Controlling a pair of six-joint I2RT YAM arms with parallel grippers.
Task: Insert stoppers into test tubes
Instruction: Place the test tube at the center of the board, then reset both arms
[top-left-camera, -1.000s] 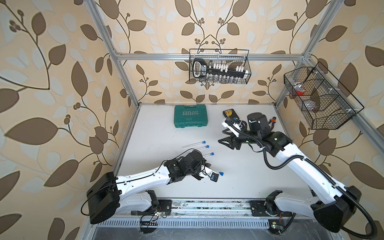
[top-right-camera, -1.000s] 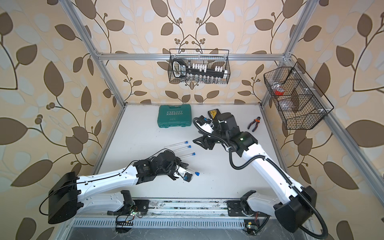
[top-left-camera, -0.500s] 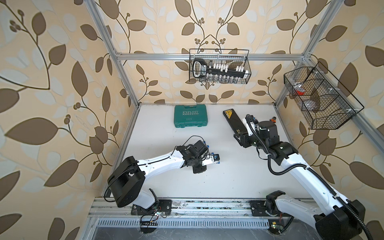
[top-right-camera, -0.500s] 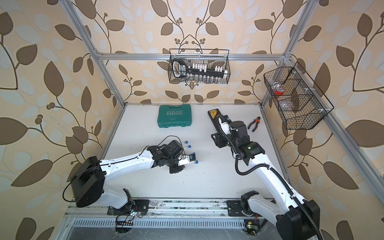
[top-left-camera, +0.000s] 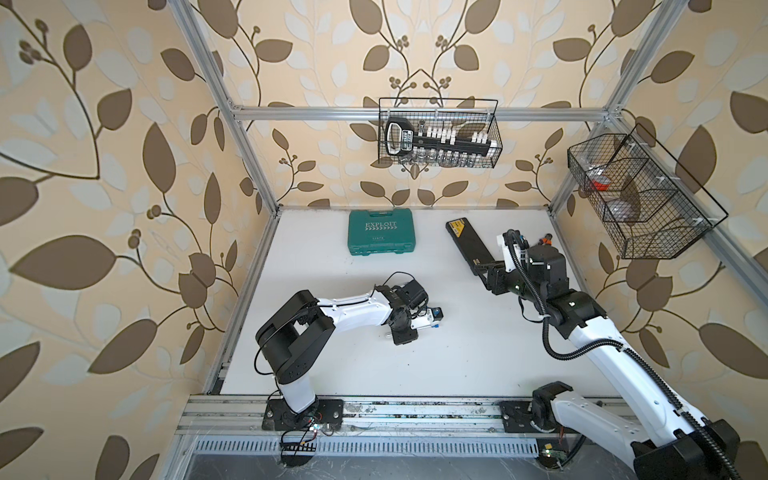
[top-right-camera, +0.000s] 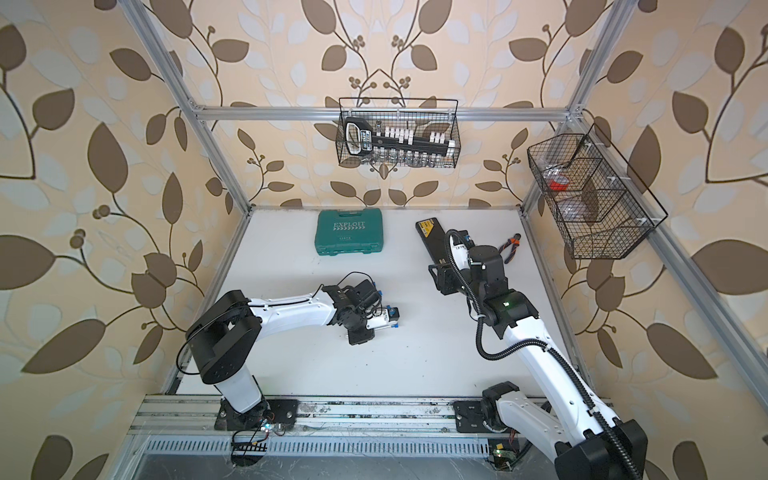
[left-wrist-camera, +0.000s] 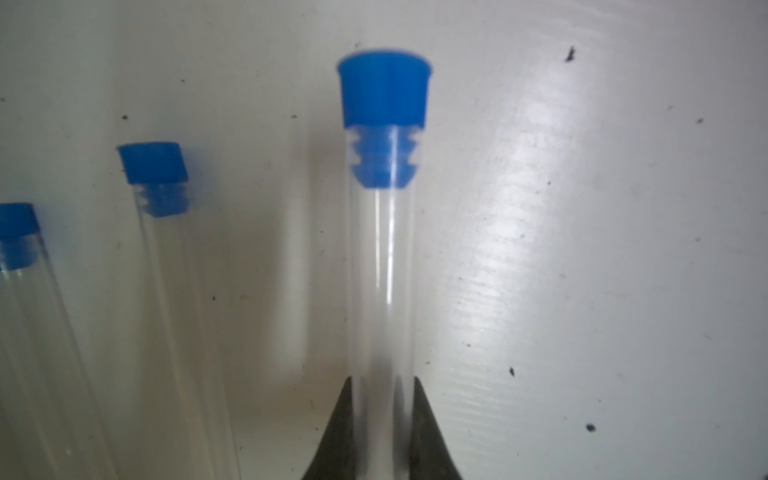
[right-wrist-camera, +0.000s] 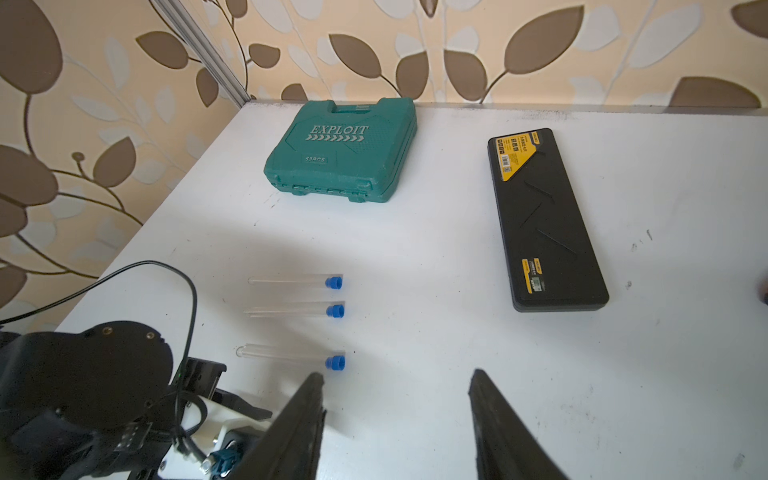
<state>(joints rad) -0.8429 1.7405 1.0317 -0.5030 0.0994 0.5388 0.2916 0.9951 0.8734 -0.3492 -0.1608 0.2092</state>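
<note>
In the left wrist view my left gripper (left-wrist-camera: 382, 380) is shut on a clear test tube (left-wrist-camera: 384, 270). A blue stopper (left-wrist-camera: 384, 91) sits in that tube's far end. It hangs low over the white table. Beside it lie two more stoppered test tubes (left-wrist-camera: 166, 270). The right wrist view shows three test tubes (right-wrist-camera: 286, 309) in a row on the table, each plugged with a blue stopper (right-wrist-camera: 335, 363). My right gripper (right-wrist-camera: 397, 380) is open and empty, off to the right of them (top-left-camera: 480, 268). In both top views the left gripper (top-left-camera: 419, 328) is mid-table.
A green tool case (top-left-camera: 381, 232) lies at the back of the table (top-left-camera: 457, 365). A black flat case (top-left-camera: 467, 245) lies right of it, close to my right gripper. Pliers (top-right-camera: 512, 245) rest at the right edge. Wire baskets (top-left-camera: 438, 133) hang on the walls.
The left arm has lowered the held tube toward the table. The right gripper has drawn away to the back right and its jaws have narrowed a little.
</note>
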